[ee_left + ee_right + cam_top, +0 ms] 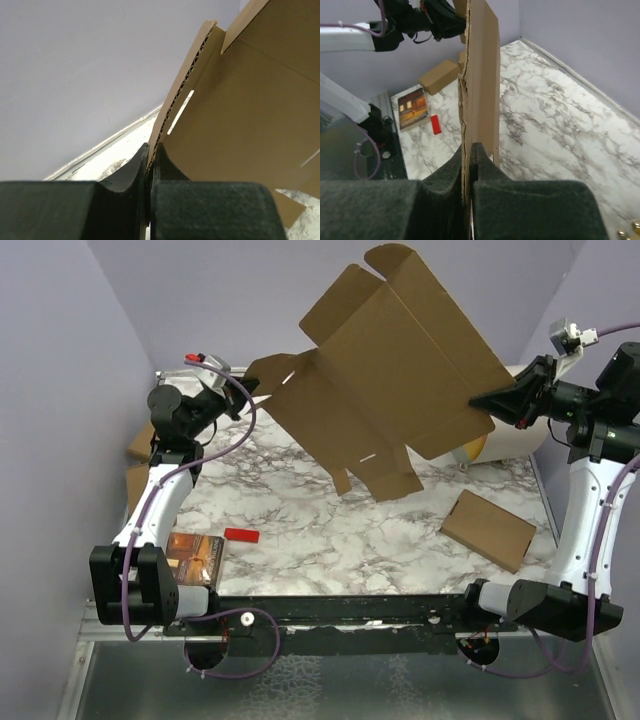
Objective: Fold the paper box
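nothing in here can be read from where i stand. the flat orange-brown booklet [195, 553] lying on the table [330, 530] at the near left has a couple of pale patches on its cover, seen from the right wrist side, but they are too small and blurred to make out any letters. the paper box [390, 380] shows only plain brown cardboard on the faces in view.

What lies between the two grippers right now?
The paper box, unfolded and held in the air, spans the gap: the left gripper is shut on one edge, the right gripper on the opposite one. The top view shows it.
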You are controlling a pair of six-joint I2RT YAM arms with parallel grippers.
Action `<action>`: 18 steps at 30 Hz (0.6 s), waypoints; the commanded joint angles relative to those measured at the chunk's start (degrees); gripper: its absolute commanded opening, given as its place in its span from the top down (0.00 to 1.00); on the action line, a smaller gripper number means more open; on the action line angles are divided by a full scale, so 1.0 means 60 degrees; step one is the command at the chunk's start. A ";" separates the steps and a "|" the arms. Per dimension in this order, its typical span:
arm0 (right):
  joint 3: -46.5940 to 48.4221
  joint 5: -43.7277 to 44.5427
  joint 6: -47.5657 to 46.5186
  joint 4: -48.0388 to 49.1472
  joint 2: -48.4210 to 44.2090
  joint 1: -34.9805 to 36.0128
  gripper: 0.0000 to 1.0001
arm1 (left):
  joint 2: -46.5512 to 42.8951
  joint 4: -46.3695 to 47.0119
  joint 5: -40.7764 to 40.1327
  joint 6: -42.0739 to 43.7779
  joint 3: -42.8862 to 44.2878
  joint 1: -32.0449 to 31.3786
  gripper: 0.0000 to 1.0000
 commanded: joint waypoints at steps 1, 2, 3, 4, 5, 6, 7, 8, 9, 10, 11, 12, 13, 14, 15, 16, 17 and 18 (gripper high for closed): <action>-0.0893 -0.1134 0.2656 0.2018 0.0086 -0.0022 0.99 | -0.0539 0.0178 0.0117 0.0579 -0.0320 -0.0196 1.00; -0.1147 -0.1160 0.3200 0.2519 0.0027 -0.0012 0.99 | -0.0566 0.0220 0.0109 0.0605 -0.0357 -0.0207 1.00; -0.1374 -0.1165 0.3657 0.2931 -0.0019 0.0002 0.99 | -0.0586 0.0269 0.0119 0.0596 -0.0398 -0.0224 1.00; -0.1562 -0.1177 0.4019 0.3157 -0.0025 0.0048 0.99 | -0.0579 0.0303 0.0142 0.0587 -0.0422 -0.0260 1.00; -0.1686 -0.1195 0.4235 0.3235 0.0009 0.0129 0.99 | -0.0587 0.0333 0.0171 0.0571 -0.0447 -0.0303 1.00; -0.1773 -0.1186 0.4293 0.3134 0.0078 0.0243 0.99 | -0.0579 0.0355 0.0189 0.0560 -0.0470 -0.0373 1.00; -0.1808 -0.1128 0.4172 0.2878 0.0150 0.0367 0.99 | -0.0576 0.0348 0.0202 0.0567 -0.0508 -0.0438 1.00; -0.1759 -0.0953 0.3730 0.2319 0.0256 0.0537 0.99 | -0.0576 0.0344 0.0200 0.0567 -0.0560 -0.0505 1.00; -0.1610 -0.0630 0.2998 0.1583 0.0379 0.0770 0.99 | -0.0596 0.0336 0.0189 0.0565 -0.0614 -0.0570 1.00; -0.1386 -0.0224 0.2238 0.0584 0.0539 0.1019 0.99 | -0.0615 0.0318 0.0172 0.0581 -0.0680 -0.0631 1.00; -0.1230 0.0188 0.1647 -0.0068 0.0690 0.1336 0.99 | -0.0639 0.0307 0.0160 0.0583 -0.0752 -0.0696 1.00; -0.1268 0.0462 0.1518 -0.0217 0.0763 0.1579 0.99 | -0.0679 0.0300 0.0146 0.0583 -0.0849 -0.0755 1.00; -0.1455 0.0640 0.1602 -0.0060 0.0783 0.1744 0.99 | -0.0717 0.0287 0.0124 0.0603 -0.0920 -0.0814 1.00; -0.1640 0.0854 0.1699 0.0112 0.0766 0.1890 0.99 | -0.0765 0.0265 0.0119 0.0620 -0.1014 -0.0863 1.00; -0.1760 0.1104 0.1671 0.0162 0.0778 0.2020 0.99 | -0.0810 0.0258 0.0095 0.0623 -0.1103 -0.0897 1.00; -0.1878 0.1353 0.1618 0.0169 0.0824 0.2096 0.99 | -0.0854 0.0250 0.0084 0.0623 -0.1177 -0.0910 1.00; -0.1973 0.1551 0.1545 0.0166 0.0873 0.2144 0.99 | -0.0885 0.0255 0.0083 0.0605 -0.1253 -0.0910 1.00; -0.2063 0.1810 0.1425 0.0109 0.0929 0.2181 0.99 | -0.0916 0.0248 0.0083 0.0600 -0.1314 -0.0906 1.00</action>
